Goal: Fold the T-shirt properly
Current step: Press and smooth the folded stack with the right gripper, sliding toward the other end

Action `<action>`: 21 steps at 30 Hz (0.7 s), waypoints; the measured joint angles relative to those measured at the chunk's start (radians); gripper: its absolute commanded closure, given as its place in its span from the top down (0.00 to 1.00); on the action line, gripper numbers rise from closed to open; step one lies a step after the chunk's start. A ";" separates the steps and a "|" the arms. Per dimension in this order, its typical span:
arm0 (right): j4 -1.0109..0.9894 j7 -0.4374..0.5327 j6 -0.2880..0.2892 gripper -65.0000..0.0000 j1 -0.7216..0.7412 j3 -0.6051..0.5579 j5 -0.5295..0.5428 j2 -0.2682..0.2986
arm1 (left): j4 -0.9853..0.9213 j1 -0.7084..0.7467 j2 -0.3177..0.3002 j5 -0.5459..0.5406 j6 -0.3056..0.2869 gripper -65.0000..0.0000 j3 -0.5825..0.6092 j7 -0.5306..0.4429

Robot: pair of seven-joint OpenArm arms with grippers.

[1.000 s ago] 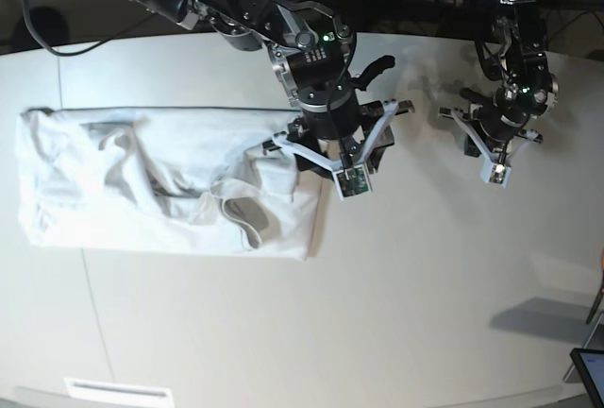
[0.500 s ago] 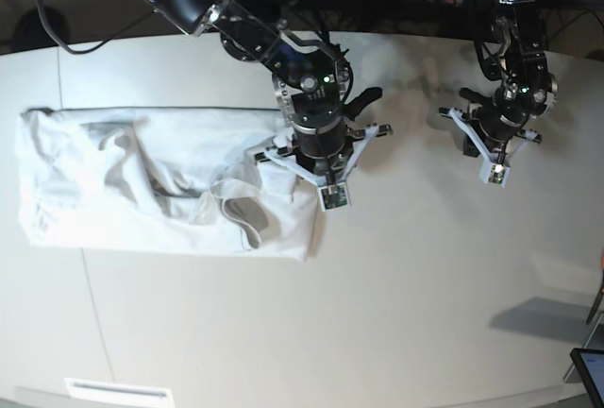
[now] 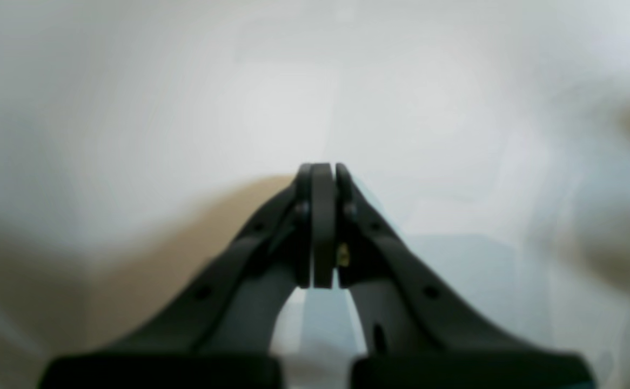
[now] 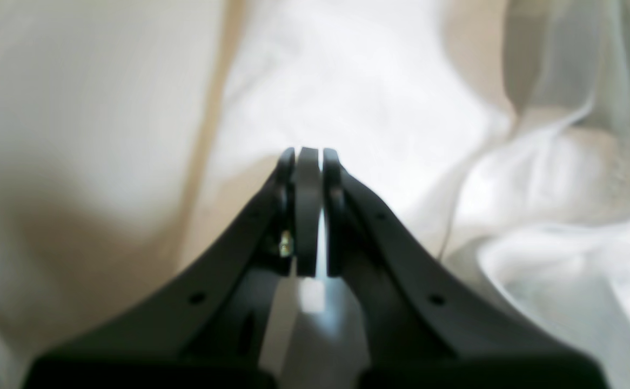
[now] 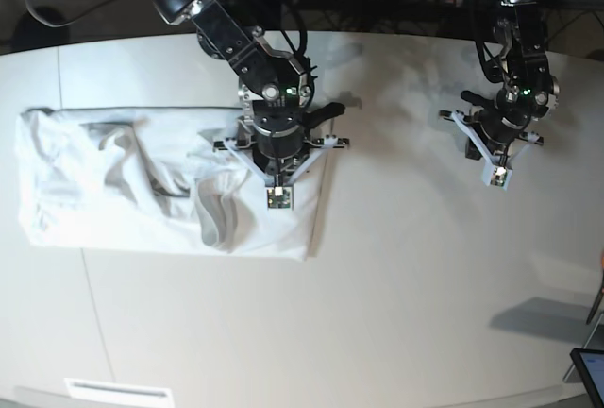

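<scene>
Right arm [image 5: 274, 134] shifted onto T-shirt [image 5: 113, 181] — fingers [image 4: 307, 210] pressed together — no labels readable.

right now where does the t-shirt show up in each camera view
Base: the T-shirt lies at left on the table, under the right claw.
Right wrist: the T-shirt fills the picture beyond and right of the shut right claw.
Left wrist: not in it; only blurred pale surface past the left claw.
Shared landmark: the right claw over the cloth.
</scene>
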 measured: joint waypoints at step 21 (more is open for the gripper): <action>0.170 0.008 -0.053 0.04 -0.169 0.010 0.000 0.096 | 0.001 -0.002 0.003 0.000 0.000 0.00 -0.001 0.000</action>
